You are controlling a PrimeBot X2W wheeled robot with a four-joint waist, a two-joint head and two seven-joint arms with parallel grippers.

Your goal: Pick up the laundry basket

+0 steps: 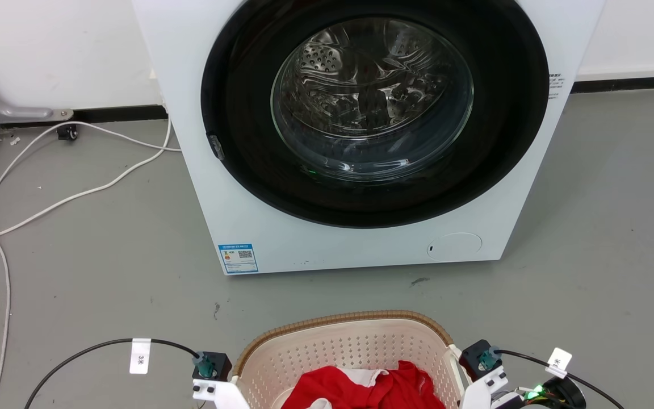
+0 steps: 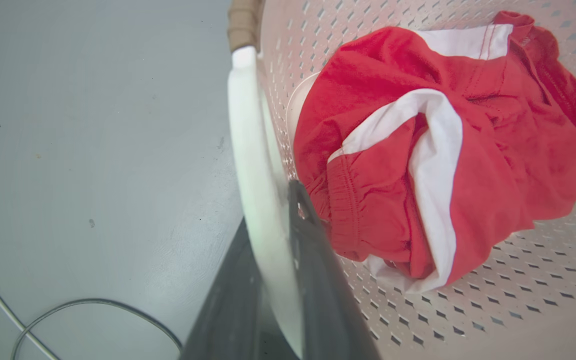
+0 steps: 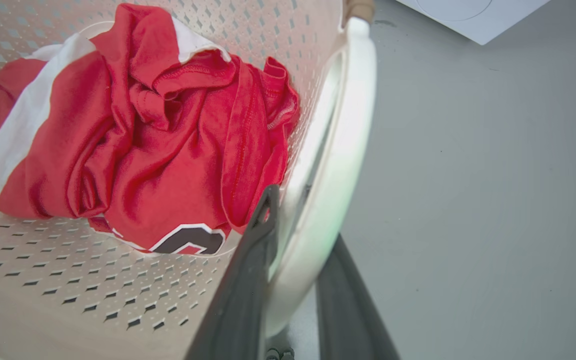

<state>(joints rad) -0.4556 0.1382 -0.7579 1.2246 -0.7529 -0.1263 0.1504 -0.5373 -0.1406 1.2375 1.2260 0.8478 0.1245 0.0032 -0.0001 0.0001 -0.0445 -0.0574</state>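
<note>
The laundry basket, cream with perforated walls and a brown woven rim, stands on the grey floor at the bottom centre of the head view. Red and white clothes lie inside it. In the left wrist view my left gripper straddles the basket's white side handle, one dark finger inside the wall and one outside, closed against it. My right gripper clasps the opposite white handle the same way. The clothes lie close to the inner fingers.
A white front-loading washing machine with a round glass door stands just beyond the basket. White cables trail over the floor at the left. A black cable arches over the floor from my left gripper.
</note>
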